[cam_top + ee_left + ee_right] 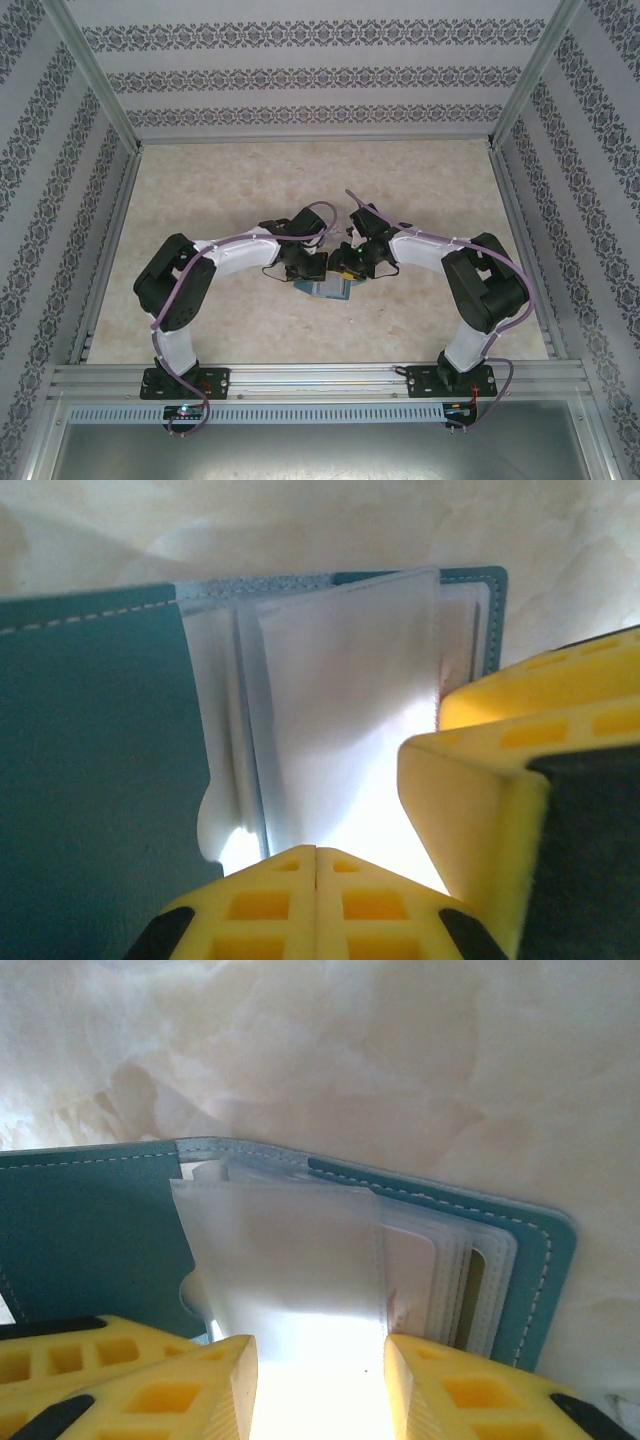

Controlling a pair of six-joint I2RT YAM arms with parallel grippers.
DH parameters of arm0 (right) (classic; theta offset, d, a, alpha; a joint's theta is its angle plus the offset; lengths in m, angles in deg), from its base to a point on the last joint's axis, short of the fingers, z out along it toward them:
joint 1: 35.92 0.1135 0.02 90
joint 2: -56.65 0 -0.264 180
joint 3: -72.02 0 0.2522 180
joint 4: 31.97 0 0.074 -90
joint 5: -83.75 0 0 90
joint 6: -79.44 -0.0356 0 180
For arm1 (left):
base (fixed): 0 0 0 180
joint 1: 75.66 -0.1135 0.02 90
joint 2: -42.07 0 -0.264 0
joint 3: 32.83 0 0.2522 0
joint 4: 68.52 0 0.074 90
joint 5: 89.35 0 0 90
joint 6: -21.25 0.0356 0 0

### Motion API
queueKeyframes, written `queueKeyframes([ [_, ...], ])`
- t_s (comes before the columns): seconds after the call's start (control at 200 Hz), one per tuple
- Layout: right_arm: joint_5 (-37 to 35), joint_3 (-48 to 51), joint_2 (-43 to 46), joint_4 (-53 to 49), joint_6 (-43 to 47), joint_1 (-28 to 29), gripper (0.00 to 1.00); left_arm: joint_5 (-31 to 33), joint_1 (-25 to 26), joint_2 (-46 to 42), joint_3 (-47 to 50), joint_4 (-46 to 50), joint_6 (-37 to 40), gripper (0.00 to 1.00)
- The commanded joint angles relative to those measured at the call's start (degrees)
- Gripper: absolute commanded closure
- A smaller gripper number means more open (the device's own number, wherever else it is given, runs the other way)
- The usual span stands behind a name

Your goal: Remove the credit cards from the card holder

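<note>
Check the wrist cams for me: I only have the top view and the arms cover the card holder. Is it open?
Observer: Yes. The card holder lies open with its teal cover spread, and a translucent sleeve stands up near its fold.
Operator: Right gripper on it?
Observer: The right gripper is open, with its fingers either side of that sleeve.
Operator: And the left?
Observer: The left gripper is shut, tips touching, low at the sleeve's near edge. I can't tell if it pinches anything.
</note>
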Motion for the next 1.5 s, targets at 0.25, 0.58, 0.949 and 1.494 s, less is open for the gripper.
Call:
queueKeyframes([
  [0.25,0.3,-0.6,-0.9,0.0,0.8,1.0,0.6,1.7,-1.7,-8.0,2.4,2.2,-0.3,0.94],
  [0.58,1.9,-2.4,-0.8,1.4,-0.4,2.2,0.61,2.4,-3.8,-12.2,5.5,1.5,-0.7,0.94],
  [0.949,-0.2,-3.9,-1.7,1.2,-1.3,3.3,0.61,0.9,-4.9,-14.0,7.6,0.7,-0.9,0.94],
  [1.494,-4.2,4.6,11.8,0.0,-1.9,-4.7,0.64,-5.6,0.7,2.3,-3.8,-4.3,-3.6,0.94],
])
